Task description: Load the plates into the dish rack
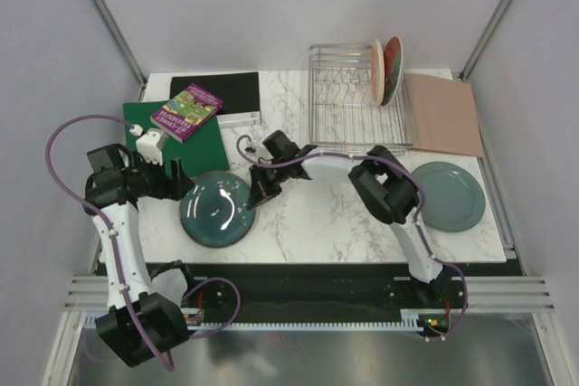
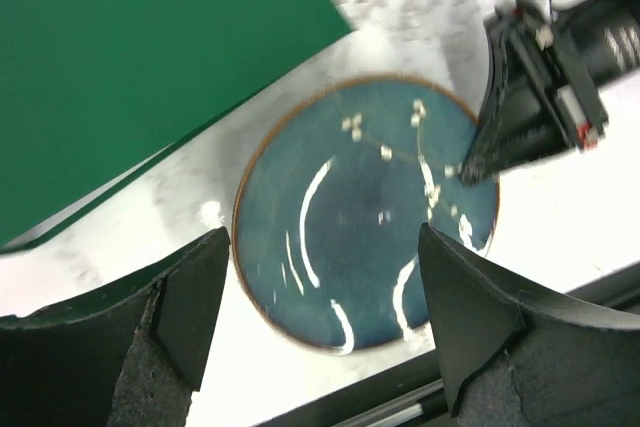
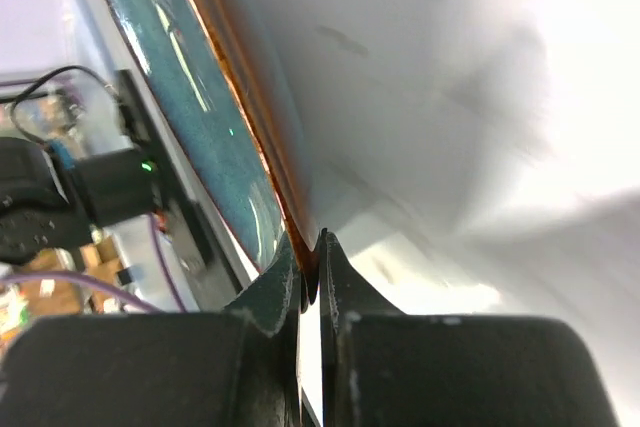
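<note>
- Right now my right gripper (image 3: 312, 265) is closed tight on the brown-edged rim of the speckled dark teal-blue round plate (image 1: 215, 210). I hold it on the side that faces the middle of the white marble tabletop (image 1: 335, 223).
- The plate looks tilted, with its held edge lifted off the tabletop, just beside the flat green binder (image 1: 206, 146).
- My left gripper (image 2: 320, 252) hangs over the same plate with its jaws wide and nothing between them.
- The silver wire dish rack (image 1: 348, 106) stands at the far side, well apart from this plate. A cream-and-pink round plate (image 1: 378, 70) and a red flowered round plate (image 1: 393, 68) stand upright at its right end.
- A plain grey-green round plate (image 1: 448, 196) lies on the tabletop to the right.
- I judge the teal plate to be glazed ceramic: stiff, fairly heavy, slick and easy to chip.
- My hold is a thin bite on one edge, so the plate will likely hang from it and want to swing or slide out.
- A deeper grip across the rim would be safer, with slow moves, and my left gripper could steady the opposite edge.
- I would set it in edge first between free tines, without knocking the standing plates.
</note>
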### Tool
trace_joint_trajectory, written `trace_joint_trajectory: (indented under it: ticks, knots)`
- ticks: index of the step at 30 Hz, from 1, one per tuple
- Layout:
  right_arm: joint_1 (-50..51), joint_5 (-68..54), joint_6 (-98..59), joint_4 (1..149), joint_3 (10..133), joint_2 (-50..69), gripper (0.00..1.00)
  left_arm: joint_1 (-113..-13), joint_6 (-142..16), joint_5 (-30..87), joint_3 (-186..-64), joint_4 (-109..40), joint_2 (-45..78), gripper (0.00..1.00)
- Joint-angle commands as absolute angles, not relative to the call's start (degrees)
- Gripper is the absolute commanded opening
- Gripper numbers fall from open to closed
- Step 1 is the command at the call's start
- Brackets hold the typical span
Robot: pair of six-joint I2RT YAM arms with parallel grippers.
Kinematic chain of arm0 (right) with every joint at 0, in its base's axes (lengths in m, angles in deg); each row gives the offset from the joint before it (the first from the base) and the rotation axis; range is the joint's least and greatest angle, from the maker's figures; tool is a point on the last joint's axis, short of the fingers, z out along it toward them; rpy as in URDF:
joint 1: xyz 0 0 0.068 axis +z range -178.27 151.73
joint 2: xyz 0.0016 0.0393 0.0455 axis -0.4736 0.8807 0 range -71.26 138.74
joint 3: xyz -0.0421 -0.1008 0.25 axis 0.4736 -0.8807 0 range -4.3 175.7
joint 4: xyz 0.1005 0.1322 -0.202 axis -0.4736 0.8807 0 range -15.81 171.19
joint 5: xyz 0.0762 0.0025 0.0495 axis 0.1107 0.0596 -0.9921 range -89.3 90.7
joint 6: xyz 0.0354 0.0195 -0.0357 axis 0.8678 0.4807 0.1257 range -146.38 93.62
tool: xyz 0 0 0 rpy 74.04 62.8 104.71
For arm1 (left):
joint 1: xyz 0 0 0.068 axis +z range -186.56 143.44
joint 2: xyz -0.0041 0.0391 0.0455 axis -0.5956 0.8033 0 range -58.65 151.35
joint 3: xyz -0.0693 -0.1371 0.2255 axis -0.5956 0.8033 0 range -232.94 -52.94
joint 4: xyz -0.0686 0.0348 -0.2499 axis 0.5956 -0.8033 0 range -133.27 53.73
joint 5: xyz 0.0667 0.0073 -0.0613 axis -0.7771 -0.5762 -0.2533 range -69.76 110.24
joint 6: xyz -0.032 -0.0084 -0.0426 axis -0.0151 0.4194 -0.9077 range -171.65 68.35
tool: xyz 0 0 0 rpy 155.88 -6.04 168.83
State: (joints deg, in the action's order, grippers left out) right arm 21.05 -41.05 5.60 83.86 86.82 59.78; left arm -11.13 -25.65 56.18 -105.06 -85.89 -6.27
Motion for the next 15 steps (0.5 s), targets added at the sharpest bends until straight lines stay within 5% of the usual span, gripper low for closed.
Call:
trace_joint_trajectory:
  ticks: [1, 7, 9, 15]
  knots:
    - [12.4, -36.3, -5.9, 91.6, 82.1, 49.3, 0.00, -11.4, -22.8, 69.7, -104.4, -85.3, -2.4, 0.83]
    - [4.3, -39.4, -13.4, 97.4, 72.4, 41.2, 0.00, -11.4, -14.6, 86.5, -105.8, -84.7, 9.5, 0.84]
    - [2.0, -43.8, -13.6, 97.1, 69.2, 38.7, 0.00, -11.9, -13.6, 92.7, -106.3, -84.4, 13.8, 0.99]
    - [0.5, -50.8, -12.0, 94.9, 67.3, 34.7, 0.00, -18.6, -13.9, 89.8, -106.6, -78.7, 21.5, 1.00]
